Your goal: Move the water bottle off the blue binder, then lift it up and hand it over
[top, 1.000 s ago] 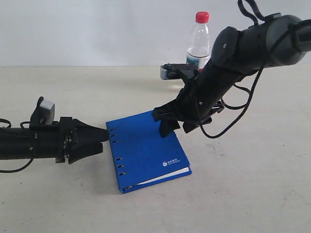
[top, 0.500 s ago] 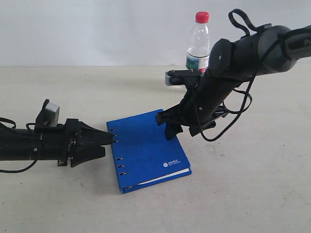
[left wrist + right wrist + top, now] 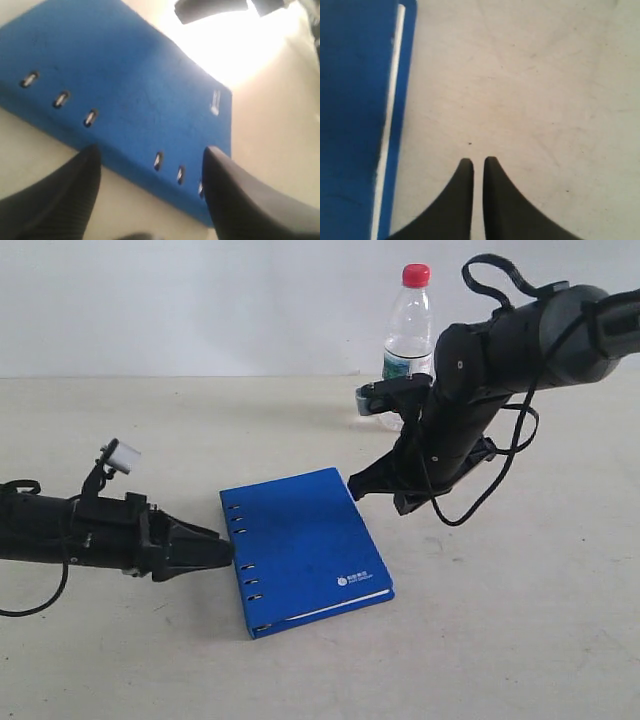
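Jaws wide and empty, the left gripper (image 3: 218,554) lies at the riveted spine of the blue binder (image 3: 300,545). That binder looks stiff, light and flat, so pinch its spine edge. The right gripper (image 3: 478,165), pinched shut on nothing, hovers just beyond the binder's far corner. The water bottle (image 3: 410,325) stands upright behind the binder, off it.

A plain white wall (image 3: 200,300) backs the beige tabletop (image 3: 520,620).

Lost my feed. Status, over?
Left gripper open at the blue binder's spine. Right gripper shut, empty, beside its page edge. Water bottle upright, off binder, behind right arm. Nothing on binder.
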`<action>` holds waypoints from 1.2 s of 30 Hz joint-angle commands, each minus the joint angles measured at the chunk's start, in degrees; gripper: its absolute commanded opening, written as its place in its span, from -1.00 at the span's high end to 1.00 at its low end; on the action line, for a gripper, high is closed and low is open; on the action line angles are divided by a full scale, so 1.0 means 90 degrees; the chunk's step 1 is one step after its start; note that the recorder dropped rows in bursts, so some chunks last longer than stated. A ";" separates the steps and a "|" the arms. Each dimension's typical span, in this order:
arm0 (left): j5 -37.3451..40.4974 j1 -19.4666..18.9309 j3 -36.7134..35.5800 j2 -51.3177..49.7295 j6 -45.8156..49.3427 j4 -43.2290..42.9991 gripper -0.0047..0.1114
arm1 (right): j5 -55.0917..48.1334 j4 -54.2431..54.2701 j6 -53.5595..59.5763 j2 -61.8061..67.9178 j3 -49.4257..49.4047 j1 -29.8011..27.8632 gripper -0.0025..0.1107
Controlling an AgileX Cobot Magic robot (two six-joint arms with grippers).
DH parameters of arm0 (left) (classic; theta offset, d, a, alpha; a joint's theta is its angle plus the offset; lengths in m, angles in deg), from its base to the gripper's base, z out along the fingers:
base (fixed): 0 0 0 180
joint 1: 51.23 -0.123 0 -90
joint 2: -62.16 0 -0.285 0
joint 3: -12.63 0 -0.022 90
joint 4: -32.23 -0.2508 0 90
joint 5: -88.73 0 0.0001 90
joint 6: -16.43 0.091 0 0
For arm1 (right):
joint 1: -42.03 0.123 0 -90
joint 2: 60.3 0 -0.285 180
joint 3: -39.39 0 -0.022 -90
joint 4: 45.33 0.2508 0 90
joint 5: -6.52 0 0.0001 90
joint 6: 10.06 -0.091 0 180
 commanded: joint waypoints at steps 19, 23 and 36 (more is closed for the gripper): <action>-0.0356 0.0584 0.0038 0.0056 0.0154 0.0548 -0.04 | -0.0701 0.4364 0.4538 0.0871 0.0019 -0.0226 0.96; -0.0117 0.0584 0.0038 0.0045 -0.0048 0.0548 -0.04 | -0.1139 0.4960 0.5566 0.0871 0.0019 -0.0157 0.96; 0.1041 0.0584 0.0038 -0.0003 -0.0281 0.0548 -0.04 | -0.1124 0.5029 0.5744 0.0871 0.0019 -0.0127 0.96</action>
